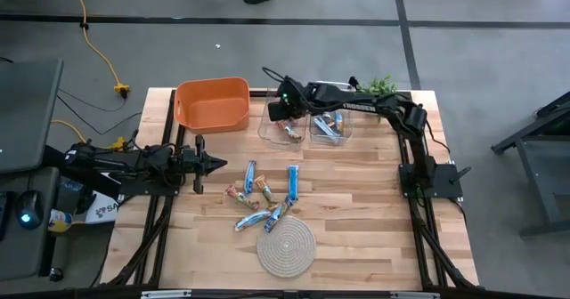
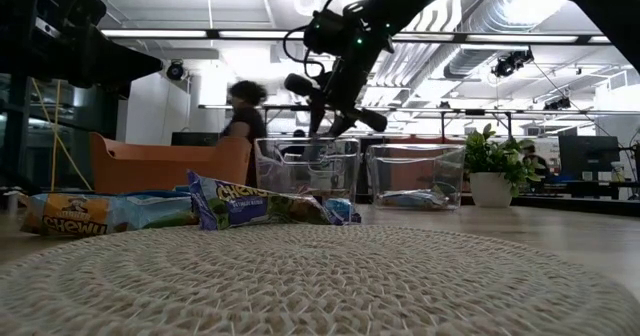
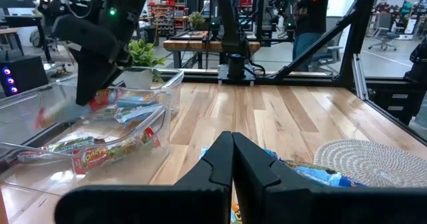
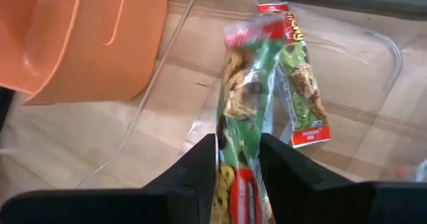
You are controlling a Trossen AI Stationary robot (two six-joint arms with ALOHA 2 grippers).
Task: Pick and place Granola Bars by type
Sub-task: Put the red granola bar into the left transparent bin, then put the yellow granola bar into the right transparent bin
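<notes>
Several granola bars (image 1: 264,197) in blue and tan wrappers lie flat on the table between the arms, and show up close in the low view (image 2: 262,208). My right gripper (image 1: 281,114) (image 4: 237,159) hangs over the left clear container (image 1: 282,130) (image 2: 305,166), shut on a green-and-red granola bar (image 4: 247,84). A second green-and-red bar (image 4: 303,91) lies on that container's floor. The right clear container (image 1: 331,126) holds blue bars. My left gripper (image 1: 210,164) (image 3: 232,151) waits shut near the table's left edge, pointing at the loose bars. My right gripper pinches the green-and-red bar between its two fingers near one end (image 4: 238,174), coming from above and pointing down into the left clear container. The fingers lie along the bar. It hangs past the fingertips, lifted clear, its free end (image 4: 257,34) above the container floor.
An orange bin (image 1: 212,103) (image 4: 80,37) stands left of the clear containers. A round coiled rope mat (image 1: 286,246) (image 3: 373,161) lies at the near edge. A small potted plant (image 1: 381,85) sits at the far right corner. People stand beyond the table.
</notes>
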